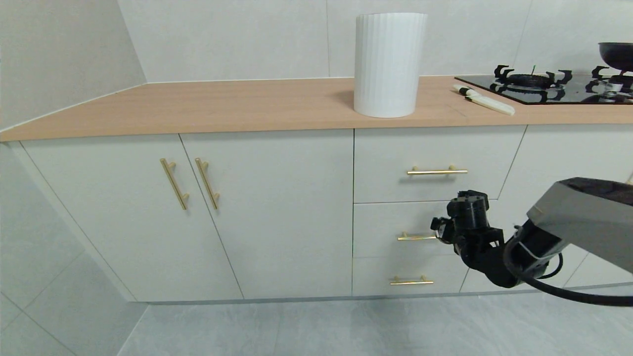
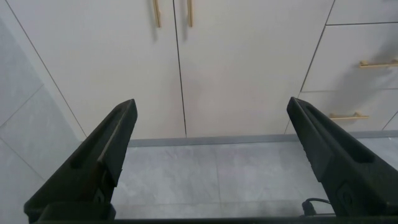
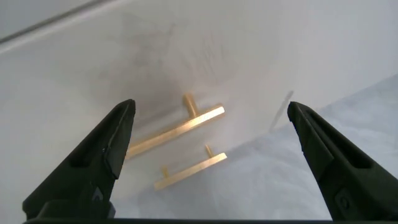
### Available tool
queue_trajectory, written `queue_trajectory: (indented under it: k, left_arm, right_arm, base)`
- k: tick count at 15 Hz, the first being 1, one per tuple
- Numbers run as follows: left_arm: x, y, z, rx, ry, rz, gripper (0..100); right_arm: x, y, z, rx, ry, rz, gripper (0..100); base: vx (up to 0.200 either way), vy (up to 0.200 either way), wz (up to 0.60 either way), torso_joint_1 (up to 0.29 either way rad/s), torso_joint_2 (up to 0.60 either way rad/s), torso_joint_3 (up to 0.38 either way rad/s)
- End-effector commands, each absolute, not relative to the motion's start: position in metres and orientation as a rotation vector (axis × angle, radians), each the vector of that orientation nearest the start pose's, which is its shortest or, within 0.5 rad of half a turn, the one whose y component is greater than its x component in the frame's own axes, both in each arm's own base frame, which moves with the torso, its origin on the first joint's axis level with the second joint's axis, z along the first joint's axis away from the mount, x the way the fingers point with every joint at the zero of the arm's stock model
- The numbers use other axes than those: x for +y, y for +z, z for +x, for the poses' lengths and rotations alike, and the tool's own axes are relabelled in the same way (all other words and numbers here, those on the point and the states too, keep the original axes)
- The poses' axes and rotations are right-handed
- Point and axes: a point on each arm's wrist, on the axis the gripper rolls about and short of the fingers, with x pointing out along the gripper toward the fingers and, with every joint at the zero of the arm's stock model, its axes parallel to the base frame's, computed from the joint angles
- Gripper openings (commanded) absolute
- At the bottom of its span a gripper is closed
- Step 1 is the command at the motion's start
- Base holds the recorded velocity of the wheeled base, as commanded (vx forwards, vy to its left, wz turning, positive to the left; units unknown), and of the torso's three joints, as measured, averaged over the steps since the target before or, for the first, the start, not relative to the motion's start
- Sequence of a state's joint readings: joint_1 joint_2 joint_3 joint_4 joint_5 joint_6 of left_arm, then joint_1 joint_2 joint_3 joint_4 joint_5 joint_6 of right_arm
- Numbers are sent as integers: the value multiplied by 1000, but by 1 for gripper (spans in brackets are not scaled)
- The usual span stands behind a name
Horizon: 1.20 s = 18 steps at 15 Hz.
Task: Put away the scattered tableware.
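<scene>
Left gripper (image 2: 211, 102): dark wedge-shaped fingers spread wide, facing the flat pale cabinet doors (image 2: 180, 68) and grey tiled floor (image 2: 205, 174). The doors carry two slim brass bar handles (image 1: 174, 184).

Countertop (image 1: 222, 106): matte, wood-grain. On it stands a tall white cylinder (image 1: 389, 64) with fine vertical ribs.

Below are three flat drawer fronts with brass bars. Right gripper (image 3: 210, 111): fingers apart, at the right end of the middle drawer handle (image 3: 177, 127), a square-section bar on posts. Contact cannot be told.

Knife (image 1: 487, 101): cream blade, black-banded handle. It lies flat on the countertop between the cylinder and the glossy black hob (image 1: 544, 91), just beside the hob's edge.
</scene>
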State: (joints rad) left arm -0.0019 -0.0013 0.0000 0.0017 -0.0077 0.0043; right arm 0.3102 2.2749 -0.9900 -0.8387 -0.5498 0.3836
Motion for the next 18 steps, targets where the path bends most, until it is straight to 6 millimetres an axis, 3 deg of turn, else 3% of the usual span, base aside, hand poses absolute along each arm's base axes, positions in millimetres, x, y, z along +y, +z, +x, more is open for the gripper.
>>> queue_trajectory:
  k: [1, 2, 3, 4, 6, 10, 14, 18]
  left_arm:
    - [0, 75, -23, 2, -9, 5, 100]
    - [0, 75, -23, 2, -9, 5, 100]
    - [0, 75, -23, 2, -9, 5, 100]
    - [0, 75, -23, 2, -9, 5, 100]
    - [0, 75, -23, 2, -11, 5, 100]
    - [0, 75, -23, 2, -9, 5, 100]
    - [0, 75, -23, 2, -9, 5, 100]
    - [0, 75, -23, 2, -9, 5, 100]
  right_arm:
    - [111, 123, 315, 316, -216, 124, 100]
    - [106, 143, 290, 313, -192, 95, 100]
    - [105, 151, 280, 312, -182, 86, 100]
    - [98, 172, 245, 315, -155, 62, 100]
    - [91, 194, 193, 328, -100, 39, 100]
    - [53, 199, 127, 287, -159, 45, 100]
    - [5, 199, 65, 158, -327, -6, 100]
    - [-13, 189, -2, -51, -488, -114, 100]
  base:
    - [0, 0, 0, 0, 0, 0]
    - [0, 0, 0, 0, 0, 0]
    - [0, 0, 0, 0, 0, 0]
    - [0, 0, 0, 0, 0, 0]
    - [0, 0, 0, 0, 0, 0]
    - [0, 0, 0, 0, 0, 0]
    - [0, 0, 0, 0, 0, 0]
    - [0, 0, 0, 0, 0, 0]
